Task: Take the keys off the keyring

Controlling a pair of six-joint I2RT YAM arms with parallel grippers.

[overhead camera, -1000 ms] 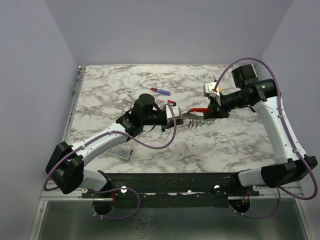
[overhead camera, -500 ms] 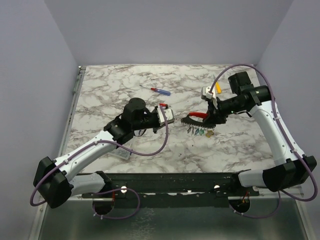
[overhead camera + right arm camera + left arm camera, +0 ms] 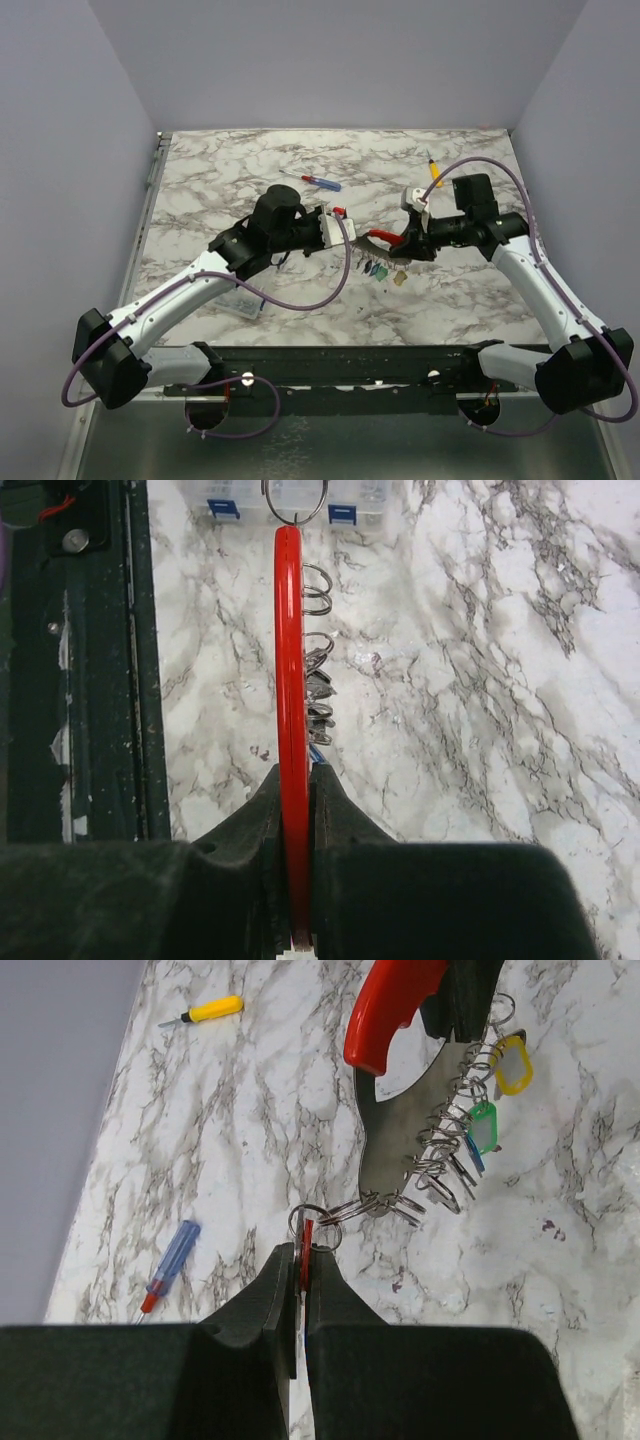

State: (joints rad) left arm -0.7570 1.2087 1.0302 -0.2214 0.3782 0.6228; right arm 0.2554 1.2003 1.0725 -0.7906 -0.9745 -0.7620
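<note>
The keyring [image 3: 392, 238] is a red loop with a grey strip, held above the table between both arms. My right gripper [image 3: 408, 240] is shut on its red loop, which shows edge-on in the right wrist view [image 3: 290, 660] between the jaws of that gripper [image 3: 292, 772]. Several keys [image 3: 381, 269] hang from wire rings under the strip; yellow [image 3: 510, 1063], green [image 3: 484, 1125] and blue [image 3: 472, 1150] heads show. My left gripper [image 3: 303, 1252] is shut on a thin red key head [image 3: 306, 1245] whose ring [image 3: 312, 1226] links to the strip's [image 3: 400, 1130] end.
A blue-and-red screwdriver [image 3: 320, 182] lies at the back middle. A yellow-handled tool [image 3: 433, 172] lies behind the right arm. A clear compartment box [image 3: 243, 303] sits under the left arm near the front edge. The black mounting rail [image 3: 350, 362] runs along the near edge.
The right arm has swung down and leftward, carrying the keyring left and uncovering the yellow tool. The left gripper drew back, then came forward again to the strip's end.
</note>
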